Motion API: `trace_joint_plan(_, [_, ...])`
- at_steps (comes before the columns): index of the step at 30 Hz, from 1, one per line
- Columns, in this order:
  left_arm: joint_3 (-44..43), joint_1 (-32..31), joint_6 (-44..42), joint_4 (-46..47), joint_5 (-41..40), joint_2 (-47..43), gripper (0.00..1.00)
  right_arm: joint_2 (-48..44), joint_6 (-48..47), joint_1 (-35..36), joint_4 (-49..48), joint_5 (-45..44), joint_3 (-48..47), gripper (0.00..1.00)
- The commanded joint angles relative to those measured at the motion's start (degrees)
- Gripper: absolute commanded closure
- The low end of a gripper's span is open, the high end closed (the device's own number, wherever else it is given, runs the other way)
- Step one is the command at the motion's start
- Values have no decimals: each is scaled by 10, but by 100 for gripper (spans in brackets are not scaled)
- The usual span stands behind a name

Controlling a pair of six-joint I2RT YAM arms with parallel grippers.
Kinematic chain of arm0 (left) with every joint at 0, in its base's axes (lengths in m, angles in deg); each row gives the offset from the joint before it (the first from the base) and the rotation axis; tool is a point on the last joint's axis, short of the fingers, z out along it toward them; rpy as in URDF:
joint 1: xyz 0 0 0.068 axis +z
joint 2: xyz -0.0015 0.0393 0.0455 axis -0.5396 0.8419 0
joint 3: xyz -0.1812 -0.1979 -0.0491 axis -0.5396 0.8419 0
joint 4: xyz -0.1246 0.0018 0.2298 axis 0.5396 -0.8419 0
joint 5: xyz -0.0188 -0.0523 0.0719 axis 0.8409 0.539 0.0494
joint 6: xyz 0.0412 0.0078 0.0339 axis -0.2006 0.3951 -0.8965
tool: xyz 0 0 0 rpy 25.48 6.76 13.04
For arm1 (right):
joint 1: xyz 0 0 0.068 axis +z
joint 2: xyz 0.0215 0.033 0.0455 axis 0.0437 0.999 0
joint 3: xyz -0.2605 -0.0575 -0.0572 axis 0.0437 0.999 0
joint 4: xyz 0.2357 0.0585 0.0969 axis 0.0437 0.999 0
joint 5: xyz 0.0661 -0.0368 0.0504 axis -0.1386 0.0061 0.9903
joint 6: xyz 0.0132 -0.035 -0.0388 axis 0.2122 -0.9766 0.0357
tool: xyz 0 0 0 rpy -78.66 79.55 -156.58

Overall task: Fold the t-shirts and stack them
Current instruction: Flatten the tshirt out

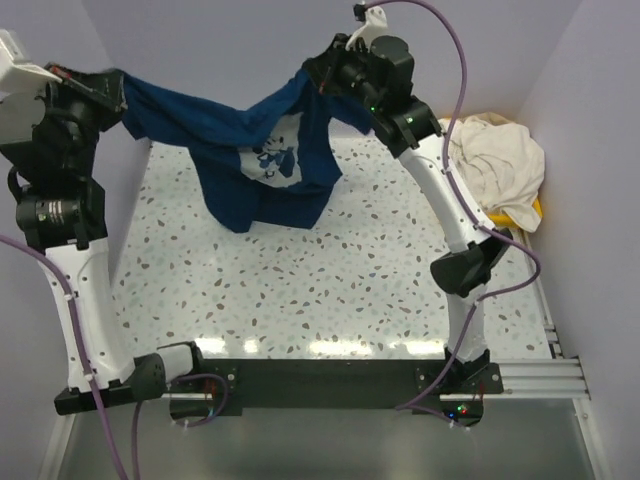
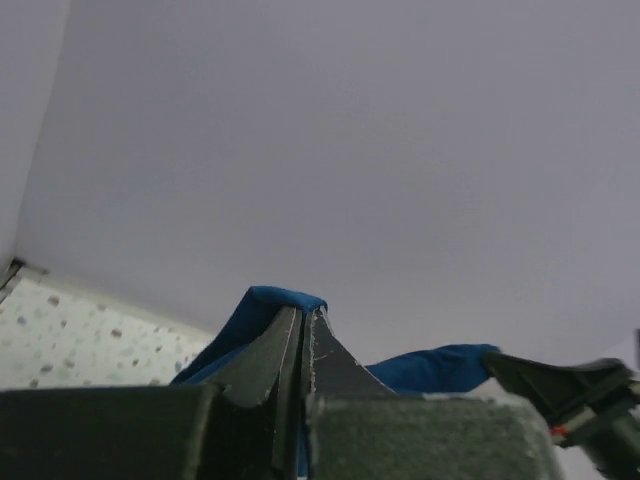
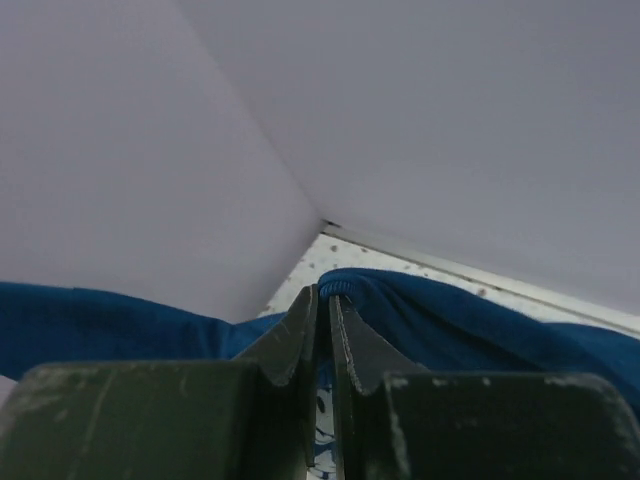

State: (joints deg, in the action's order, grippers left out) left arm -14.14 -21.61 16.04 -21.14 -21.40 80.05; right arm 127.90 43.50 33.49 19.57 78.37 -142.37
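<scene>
The navy blue t-shirt [image 1: 262, 160] with a white print hangs in the air between both grippers, its lower part draping to the speckled table. My left gripper [image 1: 120, 95] is shut on its left edge; in the left wrist view [image 2: 302, 315] blue cloth [image 2: 265, 305] wraps over the closed tips. My right gripper [image 1: 318, 72] is shut on its right edge; in the right wrist view [image 3: 324, 295] the cloth [image 3: 440, 320] folds over the tips. The cream white t-shirt [image 1: 495, 165] lies crumpled at the far right.
A yellow tray [image 1: 537, 208] peeks out under the cream shirt by the right wall. Lavender walls close in at left, back and right. The speckled tabletop [image 1: 320, 290] lies below the hanging shirt.
</scene>
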Motion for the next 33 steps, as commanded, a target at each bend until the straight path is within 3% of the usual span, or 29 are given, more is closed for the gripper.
trace_joint_plan(1, [-113, 6, -5, 17, 66, -3, 100, 20, 11, 2, 8, 109, -112, 99])
trace_joint_plan(3, [-115, 6, 16, 41, 137, -9, 100, -24, 1, -10, -26, 109, -68, 99])
trace_joint_plan(6, [0, -9, 68, 130, 220, -53, 100, -70, 28, -58, -86, 140, 80, 99])
trace_joint_plan(9, [202, -143, 55, 203, 143, -90, 100, -92, 49, -107, -121, 177, 235, 97])
trace_joint_plan(10, [235, -227, 50, 223, 125, -89, 100, -90, 50, -118, -125, 182, 263, 93])
trace_joint_plan(11, [266, -267, 45, 229, 107, -86, 100, -87, 50, -137, -133, 185, 287, 90])
trace_joint_plan(13, [378, -384, 50, 269, 27, -78, 100, -69, 57, -157, -145, 187, 354, 74])
trace_joint_plan(14, [413, -413, 62, 336, 12, -70, 94, -59, 60, -174, -139, 185, 367, 59])
trace_joint_plan(16, [467, -484, 70, 387, -16, -14, 75, -36, 65, -189, -110, 176, 377, 47])
trace_joint_plan(18, [466, -516, 63, 394, -12, 62, 68, -18, 60, -198, -42, 160, 374, 36])
trace_joint_plan(19, [455, -525, 61, 386, -9, 80, 54, -23, 58, -197, -27, 126, 387, 31])
trace_joint_plan(23, [447, -515, 44, 336, -46, 80, 39, -136, 53, -189, -6, 40, 511, 18])
trace_joint_plan(26, [435, -479, 39, 231, -120, 50, 39, -213, 63, -175, -35, 7, 651, 18])
trace_joint_plan(30, [499, -377, 62, 131, -172, -29, 45, -344, 84, -107, -80, -54, 858, 21])
trace_joint_plan(33, [550, -344, 64, 96, -211, -87, 47, -385, 110, -87, -115, -53, 969, 27])
